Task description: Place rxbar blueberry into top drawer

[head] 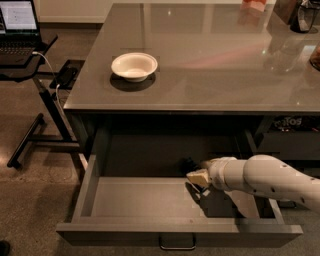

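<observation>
The top drawer (125, 233) is pulled wide open under the grey table (215, 75), with its small pull handle (177, 245) at the front centre. My white arm reaches in from the right, and my gripper (190, 168) is low inside the drawer, right of its middle and towards the back. A dark shape shows at the gripper's tip against the drawer's shadowed back. I cannot make out the rxbar blueberry; it is hidden or lost in that shadow.
A white bowl (134, 66) stands on the table's left part. A laptop (17, 25) sits on a black stand (47, 102) at the left. Dark containers (305, 15) stand at the table's far right corner. Shelving (287, 125) lies right of the drawer.
</observation>
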Robot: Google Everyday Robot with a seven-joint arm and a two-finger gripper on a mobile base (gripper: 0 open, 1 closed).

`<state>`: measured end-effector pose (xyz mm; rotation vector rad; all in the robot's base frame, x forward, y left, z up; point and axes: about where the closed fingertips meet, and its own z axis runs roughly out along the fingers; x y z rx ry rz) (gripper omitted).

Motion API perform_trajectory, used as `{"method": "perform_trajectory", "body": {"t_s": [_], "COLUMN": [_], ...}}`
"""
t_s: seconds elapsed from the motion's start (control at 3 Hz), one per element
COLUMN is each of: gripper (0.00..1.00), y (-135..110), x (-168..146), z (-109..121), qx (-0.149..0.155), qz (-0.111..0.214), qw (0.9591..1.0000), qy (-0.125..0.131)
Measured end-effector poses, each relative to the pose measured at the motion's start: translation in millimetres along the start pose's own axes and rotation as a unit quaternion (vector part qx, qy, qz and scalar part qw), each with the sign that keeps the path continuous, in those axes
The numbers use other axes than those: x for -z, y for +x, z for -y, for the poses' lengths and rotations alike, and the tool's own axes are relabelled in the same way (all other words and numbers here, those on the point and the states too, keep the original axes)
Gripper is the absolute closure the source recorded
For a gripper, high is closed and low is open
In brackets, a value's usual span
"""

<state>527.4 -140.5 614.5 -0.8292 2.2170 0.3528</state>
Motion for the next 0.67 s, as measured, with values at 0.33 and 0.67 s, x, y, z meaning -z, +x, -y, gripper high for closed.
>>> {"method": "perform_trajectory", "body": {"t_s": [0.33,0.67], "gripper": [0.0,0.0], "y": [0.0,0.0], "x": [0.0,0.0], "z": [0.0,0.0], "qx": [0.0,0.0], "qz": [0.0,0.0], "qw": [1.0,1.0], "qy": [0.0,0.0]}}
